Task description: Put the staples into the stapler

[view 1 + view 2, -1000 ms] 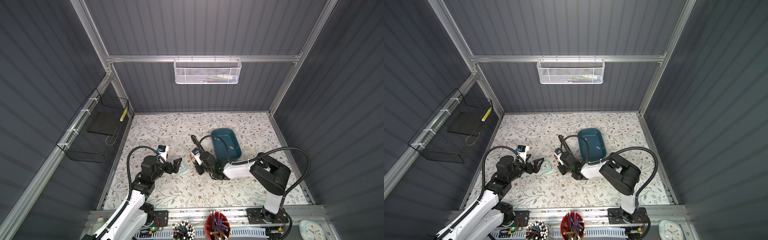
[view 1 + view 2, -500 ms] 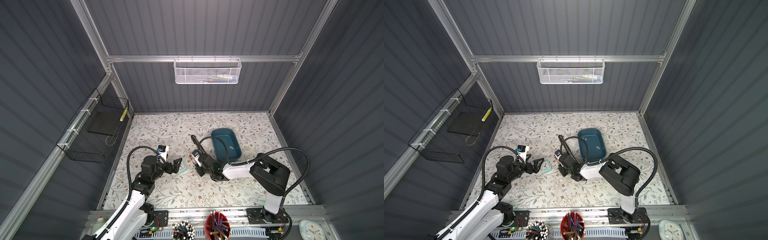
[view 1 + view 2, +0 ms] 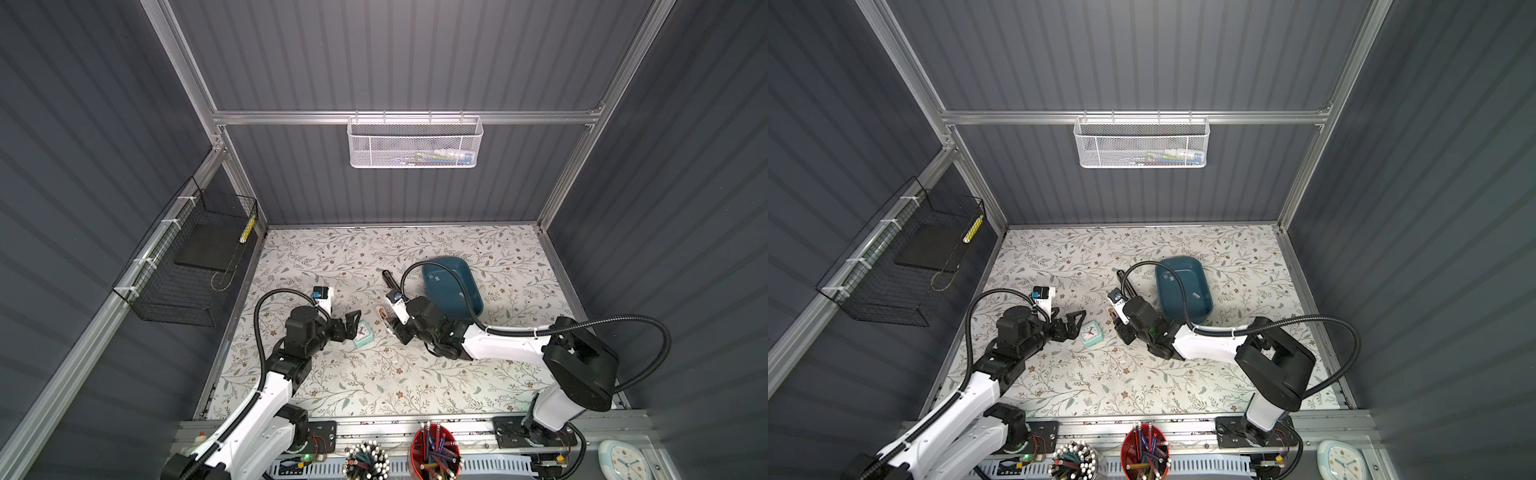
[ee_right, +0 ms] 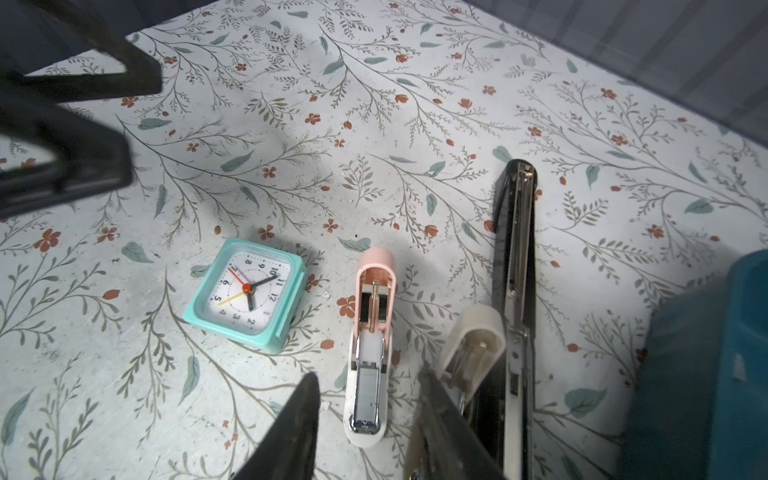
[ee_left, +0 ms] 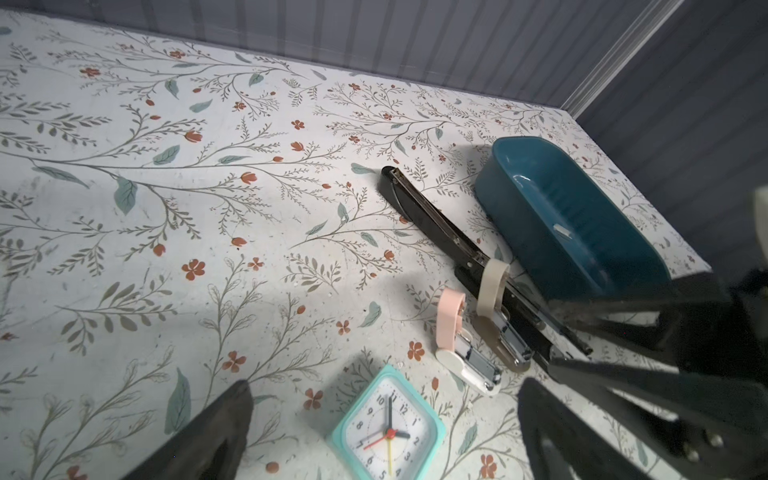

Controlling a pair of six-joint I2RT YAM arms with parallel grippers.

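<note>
**Top views.** The left gripper (image 3: 352, 321) hangs low at the left of the floral-patterned table (image 3: 332, 386). Its fingers are spread to their widest and hold nothing. It sits just beside a small square teal plastic clock (image 3: 362, 335) and is, I judge, parked clear of the work. The right gripper (image 3: 390, 326) reaches to a small pink stapler with a white base (image 3: 380, 311). The staples (image 3: 433, 276) are tiny flat grey metal strips, lying loose in an oblong blue plastic tray (image 3: 476, 305) to the right; both top views show them (image 3: 1196, 295).

**Left wrist view.** The pink stapler (image 5: 457, 340) lies hinged open in a row with a cream stapler (image 5: 496, 299) and a long black stapler (image 5: 432, 218), all close to the tray (image 5: 511, 216) — seemingly to keep them near the supply. One pale strip shows inside the tray.

**Right wrist view.** The right gripper's fingers (image 4: 299, 415) stand partly open on either side of the pink stapler's (image 4: 374, 266) bared channel. They touch neither wall and hold nothing visible. A grey strip sits in that channel — staples or pusher, I cannot tell.
</note>
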